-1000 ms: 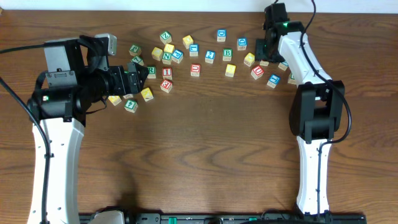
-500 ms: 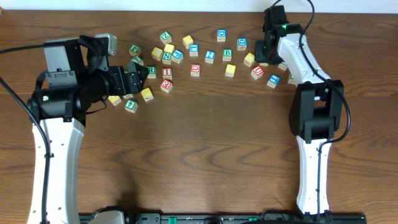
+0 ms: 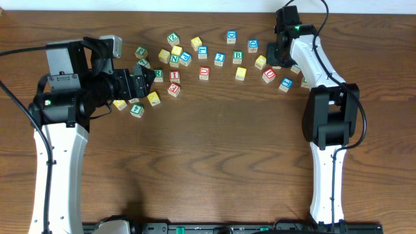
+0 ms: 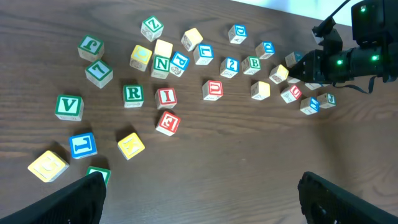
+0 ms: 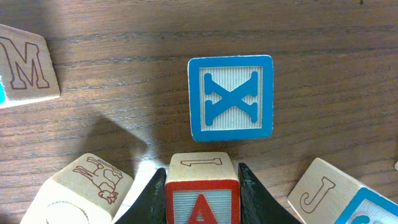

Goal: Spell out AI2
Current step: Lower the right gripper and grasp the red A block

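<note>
My right gripper [image 5: 202, 171] is shut on the red "A" cube [image 5: 202, 200] at the far right of the scatter; in the overhead view the gripper [image 3: 277, 57] covers that cube. The red "I" cube [image 3: 174, 76] lies left of centre and also shows in the left wrist view [image 4: 166, 96]. The blue "2" cube [image 3: 220, 58] lies mid-scatter, also visible in the left wrist view [image 4: 229, 65]. My left gripper [image 3: 144, 77] is open and empty, its fingers wide apart over bare wood [image 4: 199, 208], just left of the "I" cube.
Several other letter cubes lie along the table's far side. A blue "X" cube [image 5: 231, 98] sits just beyond the held cube. An animal-picture cube [image 5: 87, 190] and a "J" cube [image 5: 323, 190] flank it. Bare wooden table [image 3: 214, 149] spreads toward the front.
</note>
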{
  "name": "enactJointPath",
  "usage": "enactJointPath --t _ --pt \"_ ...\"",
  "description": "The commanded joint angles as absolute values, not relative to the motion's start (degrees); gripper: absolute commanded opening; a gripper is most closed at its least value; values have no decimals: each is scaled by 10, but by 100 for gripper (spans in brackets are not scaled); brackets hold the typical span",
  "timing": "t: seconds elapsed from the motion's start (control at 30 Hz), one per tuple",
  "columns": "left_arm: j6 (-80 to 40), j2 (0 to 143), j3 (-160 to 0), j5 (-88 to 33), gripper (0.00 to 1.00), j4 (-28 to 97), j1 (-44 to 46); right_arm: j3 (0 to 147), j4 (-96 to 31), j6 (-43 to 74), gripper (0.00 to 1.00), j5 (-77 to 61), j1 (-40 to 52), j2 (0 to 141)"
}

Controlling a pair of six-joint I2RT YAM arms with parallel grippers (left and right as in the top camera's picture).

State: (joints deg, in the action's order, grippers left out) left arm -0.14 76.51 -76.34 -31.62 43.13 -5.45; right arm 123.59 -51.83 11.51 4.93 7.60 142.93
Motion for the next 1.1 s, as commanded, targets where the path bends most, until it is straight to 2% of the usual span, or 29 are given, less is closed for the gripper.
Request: enactJointPath --t 0.0,0.47,0.77,0.87,1.07 --pt "3 772 -771 -323 98 432 -54 1233 -523 115 19 61 79 1429" --pt "2 771 -771 -323 98 432 -54 1233 -557 115 16 25 82 1318" --pt "2 771 -771 -323 98 432 -54 1233 -601 115 19 -110 99 1256" --pt "2 771 -771 -323 97 432 -54 1233 -621 115 17 -159 114 1256" --pt "2 771 -771 -323 97 432 -54 1233 -651 115 17 -184 164 1258"
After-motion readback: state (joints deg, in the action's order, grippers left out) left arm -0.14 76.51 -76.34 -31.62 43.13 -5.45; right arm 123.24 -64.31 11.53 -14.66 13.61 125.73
